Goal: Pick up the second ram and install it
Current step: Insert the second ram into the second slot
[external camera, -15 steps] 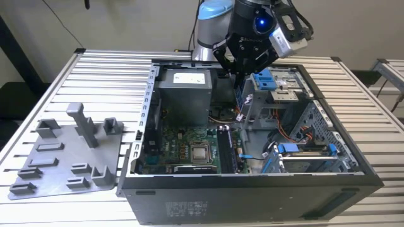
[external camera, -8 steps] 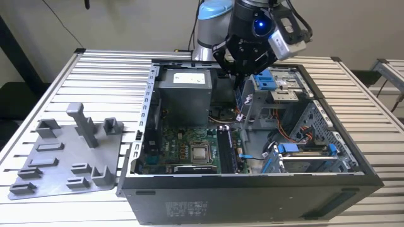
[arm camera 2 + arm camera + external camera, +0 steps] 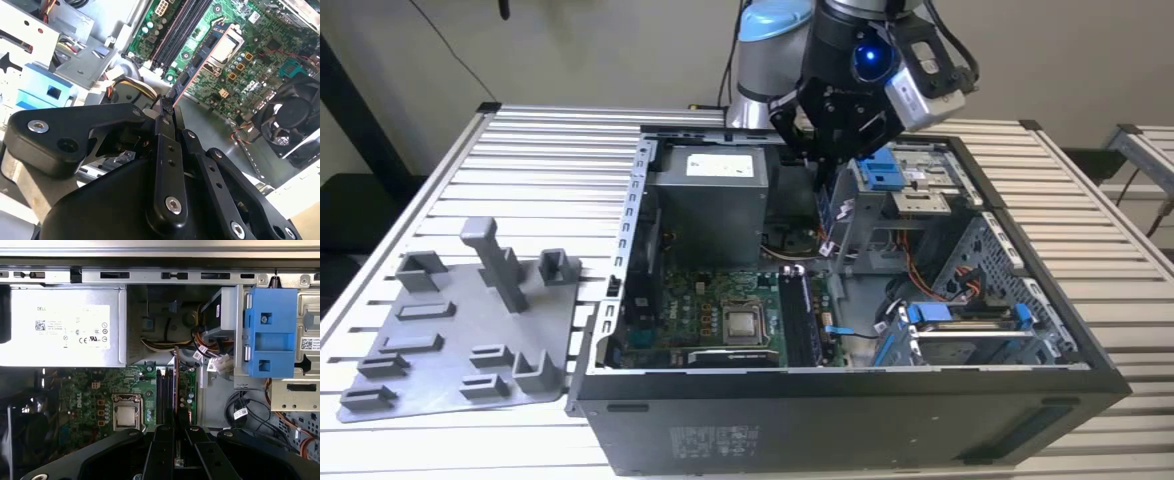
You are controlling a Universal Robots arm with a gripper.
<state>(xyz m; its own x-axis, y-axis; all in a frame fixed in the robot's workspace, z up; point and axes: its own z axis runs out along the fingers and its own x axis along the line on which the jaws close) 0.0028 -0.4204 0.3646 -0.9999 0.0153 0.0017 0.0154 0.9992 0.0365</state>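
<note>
Our gripper point(image 3: 166, 107) pinches the second ram point(image 3: 195, 62) by its flat faces at one end, the stick hanging toward six o'clock in the exterior view; we judge it light, rigid, fragile.

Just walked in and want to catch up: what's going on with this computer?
The arm's end effector is shut on the ram, holding it over the motherboard in the open case. The ram roughly lines up with the slots but is not seated yet.
</note>
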